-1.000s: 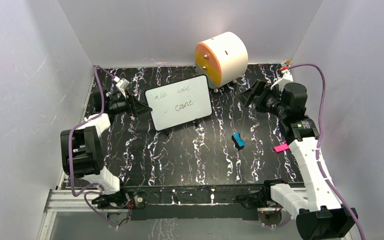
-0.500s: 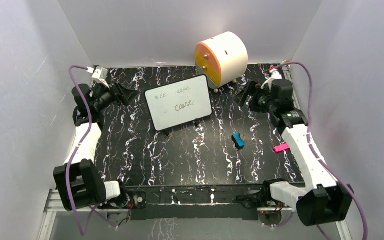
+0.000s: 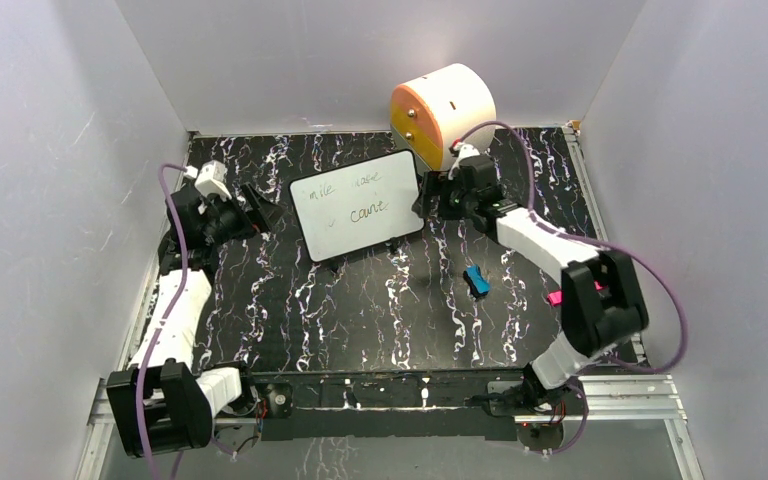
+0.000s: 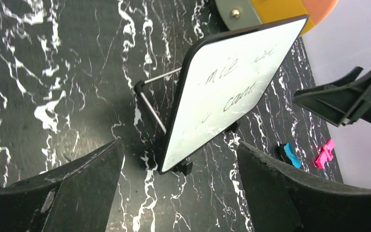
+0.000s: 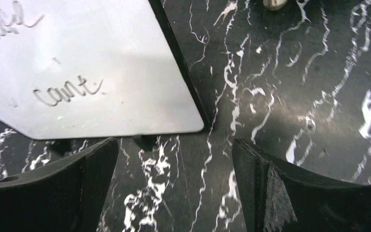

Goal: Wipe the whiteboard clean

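Note:
The whiteboard (image 3: pixel 357 205) stands tilted on small black feet at the back middle of the marbled table, with dark handwriting on its face. My left gripper (image 3: pixel 263 214) is open just left of the board and apart from it. In the left wrist view the whiteboard (image 4: pixel 227 92) stands at a slant ahead of the left gripper (image 4: pixel 178 143), with nothing between the fingers. My right gripper (image 3: pixel 428 196) is open at the board's right edge. The right wrist view shows the whiteboard's (image 5: pixel 87 72) lower right corner just beyond the empty right gripper (image 5: pixel 174 143).
A round cream-and-orange drawer unit (image 3: pixel 442 115) stands behind the board's right side, close to the right arm. A small blue piece (image 3: pixel 476 281) and a pink piece (image 3: pixel 560 296) lie on the table at the right. White walls enclose three sides.
The right arm has swung left from the back right corner to the board's right edge. The left arm drew back to the far left, then came forward again toward the board's left edge.

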Robot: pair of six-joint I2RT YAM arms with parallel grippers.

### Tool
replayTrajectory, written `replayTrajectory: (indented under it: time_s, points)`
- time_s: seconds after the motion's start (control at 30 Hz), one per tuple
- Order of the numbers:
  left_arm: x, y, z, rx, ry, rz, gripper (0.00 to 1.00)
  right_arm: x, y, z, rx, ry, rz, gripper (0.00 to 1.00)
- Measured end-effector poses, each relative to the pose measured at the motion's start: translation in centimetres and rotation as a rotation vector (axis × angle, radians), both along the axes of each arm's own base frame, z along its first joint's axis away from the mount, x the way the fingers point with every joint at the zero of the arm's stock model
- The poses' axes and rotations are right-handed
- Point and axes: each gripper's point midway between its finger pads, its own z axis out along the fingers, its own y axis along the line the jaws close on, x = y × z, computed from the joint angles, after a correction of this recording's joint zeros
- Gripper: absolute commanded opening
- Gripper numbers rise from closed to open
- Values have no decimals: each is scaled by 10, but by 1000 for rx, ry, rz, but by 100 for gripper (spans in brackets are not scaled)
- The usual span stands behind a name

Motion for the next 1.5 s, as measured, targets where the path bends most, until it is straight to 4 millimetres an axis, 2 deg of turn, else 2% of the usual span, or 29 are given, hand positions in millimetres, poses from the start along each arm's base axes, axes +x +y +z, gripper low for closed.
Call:
replayTrajectory:
  time_s: [0.1, 0.17, 0.3, 0.53, 0.73, 0.9, 1.1, 1.33, 1.5]
  points:
    - [-7, -1, -16, -14, 54, 11, 80, 15, 16, -19, -17, -4, 31, 83]
    - [-8, -3, -21, -19, 73, 13, 76, 26, 27, -23, -22, -23, 50, 82]
    - [-8, -7, -24, -26, 85, 2, 70, 47, 42, -18, -21, -94, 66, 81]
    - [-9, -11, -36, -43, 119, -5, 70, 72, 44, -12, -44, -175, 46, 82]
    - [-5, -15, -41, -78, 133, -17, 70, 66, 59, -19, -23, -170, 157, 78]
    - [-2, -18, -43, -106, 127, -25, 69, 60, 68, -16, 14, -169, 227, 74]
    - [-4, -22, -52, -134, 132, -30, 53, 50, 72, -7, 39, -178, 269, 67]
    - [-3, -20, -56, -131, 135, -15, 46, 43, 77, -4, 59, -178, 307, 59]
    - [-1, -15, -58, -106, 141, 9, 48, 46, 69, -8, 36, -175, 230, 77]
